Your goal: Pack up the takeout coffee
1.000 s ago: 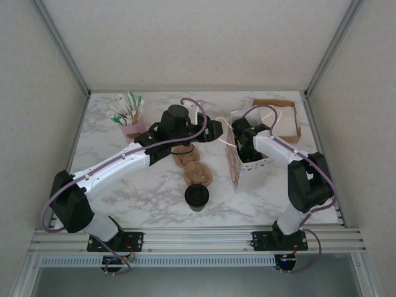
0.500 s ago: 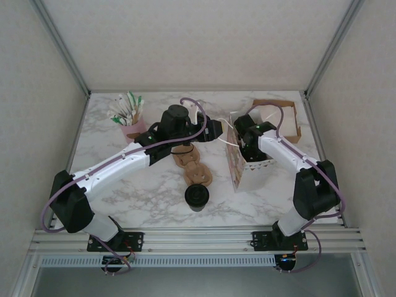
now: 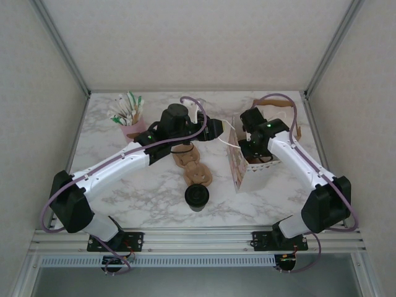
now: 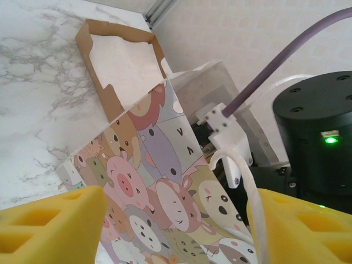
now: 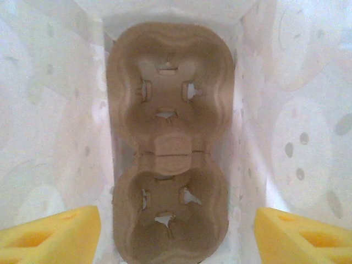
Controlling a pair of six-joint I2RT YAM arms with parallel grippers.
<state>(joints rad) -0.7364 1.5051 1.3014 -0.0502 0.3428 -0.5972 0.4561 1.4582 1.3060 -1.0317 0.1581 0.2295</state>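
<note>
The takeout coffee [image 3: 197, 197], a dark cup under a black lid, stands alone on the marble near the front, apart from both grippers. The cartoon-animal paper bag [image 3: 238, 170] stands upright to its right. My left gripper [image 3: 216, 130] is at the bag's left rim, jaws open just short of the printed wall [image 4: 165, 181], with the white handle [image 4: 248, 181] running beside the right finger. My right gripper [image 3: 250, 150] reaches down into the bag's mouth. Its jaws [image 5: 176, 225] are open and empty above a brown pulp cup carrier [image 5: 170, 148] lying flat on the bag's floor.
Another pulp carrier [image 3: 193, 166] lies on the table between the left arm and the coffee. A pink cup of stirrers [image 3: 131, 124] stands at the back left. A shallow cardboard box [image 3: 286, 120] sits behind the bag.
The right arm's elbow has swung out to the right and its wrist has shifted back over the bag. The left arm, bag and coffee have stayed put.
</note>
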